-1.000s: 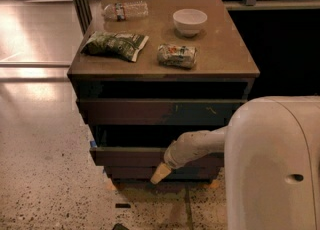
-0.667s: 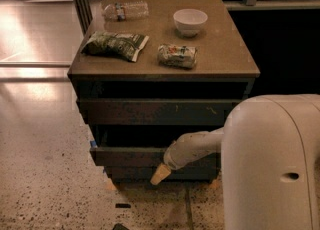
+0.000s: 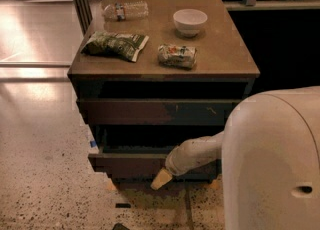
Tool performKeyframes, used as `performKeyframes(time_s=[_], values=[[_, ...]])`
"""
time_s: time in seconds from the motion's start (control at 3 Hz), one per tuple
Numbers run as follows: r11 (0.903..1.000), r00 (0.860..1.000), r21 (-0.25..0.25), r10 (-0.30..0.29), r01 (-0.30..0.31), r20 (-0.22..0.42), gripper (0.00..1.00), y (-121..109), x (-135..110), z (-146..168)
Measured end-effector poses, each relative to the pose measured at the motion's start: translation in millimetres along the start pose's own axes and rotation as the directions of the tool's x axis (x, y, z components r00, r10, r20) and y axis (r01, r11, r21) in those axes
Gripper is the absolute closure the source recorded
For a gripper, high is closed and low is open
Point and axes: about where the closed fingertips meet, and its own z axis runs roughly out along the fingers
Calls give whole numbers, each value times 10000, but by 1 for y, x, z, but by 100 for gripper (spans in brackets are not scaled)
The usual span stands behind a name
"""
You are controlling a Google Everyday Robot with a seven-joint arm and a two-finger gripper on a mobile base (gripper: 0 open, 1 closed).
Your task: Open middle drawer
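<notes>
A: Where is the middle drawer?

B: Low in the cabinet, under the wider upper drawer. It stands partly out, with a dark opening showing behind its front.

A: Which way does it lie?

B: Its long axis runs from 9 to 3 o'clock, and the flat front faces 6 o'clock, toward the camera.

A: And the gripper?

B: At the lower edge of that front, near its middle, with a tan tip slanting toward 7 o'clock. The pale arm reaches in from 3 o'clock. Whether it is open, closed or holding anything, I cannot tell.

A: What room is there around it?

B: Speckled floor lies open from 6 to 9 o'clock. The robot's white body fills the 4 o'clock corner, close against the drawer's right end.

A: Anything near the edges on top?

B: A bottle lies near the far left edge, a green bag near the left edge, and a bowl and a crumpled packet nearer the middle.
</notes>
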Motion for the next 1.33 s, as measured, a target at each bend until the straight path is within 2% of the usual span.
performKeyframes(time_s=[0.33,0.67,1.0,1.33], values=[[9995,9991,-315,-36,22,-431,0,21,27,-2],[9995,9991,-278,-127,116,-404,0,19,21,-1],[9984,9974,-560,-61,21,-718,0,21,21,1],[9957,9969,-859,297,-360,-730,0,28,19,-2]])
